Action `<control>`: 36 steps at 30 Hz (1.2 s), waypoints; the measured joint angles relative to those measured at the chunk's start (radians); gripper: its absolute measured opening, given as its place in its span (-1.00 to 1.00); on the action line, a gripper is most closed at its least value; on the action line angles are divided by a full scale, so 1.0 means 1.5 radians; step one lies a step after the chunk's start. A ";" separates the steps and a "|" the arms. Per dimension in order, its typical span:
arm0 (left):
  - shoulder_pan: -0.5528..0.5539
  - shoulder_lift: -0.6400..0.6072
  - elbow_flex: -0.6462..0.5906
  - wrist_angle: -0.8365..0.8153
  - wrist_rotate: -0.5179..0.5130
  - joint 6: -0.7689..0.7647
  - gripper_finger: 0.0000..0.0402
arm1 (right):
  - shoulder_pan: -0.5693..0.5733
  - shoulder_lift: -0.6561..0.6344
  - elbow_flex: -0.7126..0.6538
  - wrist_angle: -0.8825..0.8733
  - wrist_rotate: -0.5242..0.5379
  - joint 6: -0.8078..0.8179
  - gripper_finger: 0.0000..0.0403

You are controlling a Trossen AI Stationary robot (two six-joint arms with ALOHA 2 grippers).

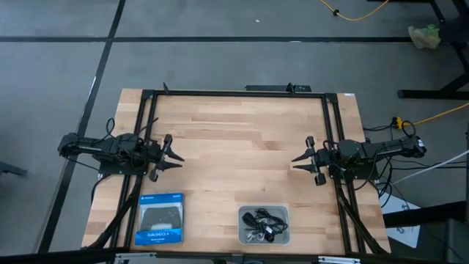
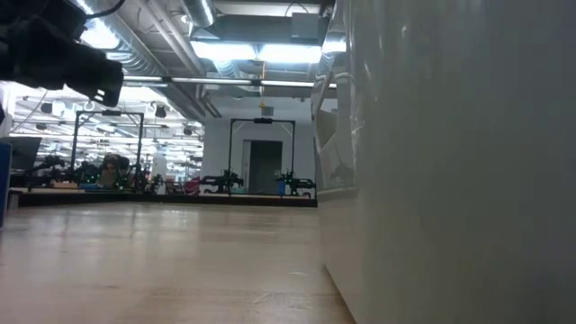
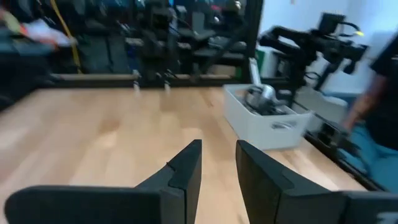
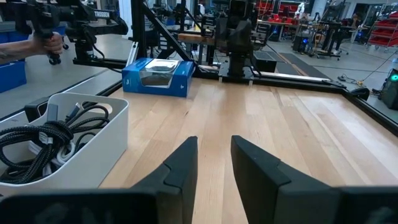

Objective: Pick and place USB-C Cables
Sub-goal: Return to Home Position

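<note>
The USB-C cables [image 1: 264,220] lie coiled together in a small white bin [image 1: 244,233] near the table's near edge, right of centre. The right wrist view shows black braided and whitish coils [image 4: 43,137] in it, and the left wrist view shows the cables [image 3: 264,99] from farther off. My left gripper [image 1: 178,157] hovers open at the table's left side. My right gripper [image 1: 297,160] hovers open at the right side. The two point at each other across bare wood. In each wrist view the grippers [image 3: 217,155] [image 4: 214,149] have nothing between their fingers.
A blue game-controller box [image 1: 160,218] lies flat at the near left corner, left of the bin. The bin's white wall [image 2: 450,180] fills the right half of the low view. A black frame [image 1: 234,93] runs round the table. A person's hand [image 4: 37,43] shows beyond the table.
</note>
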 joint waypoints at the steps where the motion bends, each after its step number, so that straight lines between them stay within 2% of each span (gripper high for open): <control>1: 0.000 0.000 -0.007 0.019 -0.010 0.012 -0.54 | 0.000 0.000 0.000 0.000 0.000 0.000 -0.49; 4: 0.000 0.000 -0.017 0.040 -0.033 0.035 -0.54 | 0.000 0.000 0.000 0.000 0.000 0.000 -0.49; 7: 0.003 0.006 -0.019 0.038 -0.083 0.016 -0.54 | 0.000 0.000 0.000 0.000 0.000 0.000 -0.49; 36: 0.025 0.011 -0.019 0.037 -0.079 0.021 -0.54 | 0.000 0.000 0.000 0.001 0.000 0.000 -0.49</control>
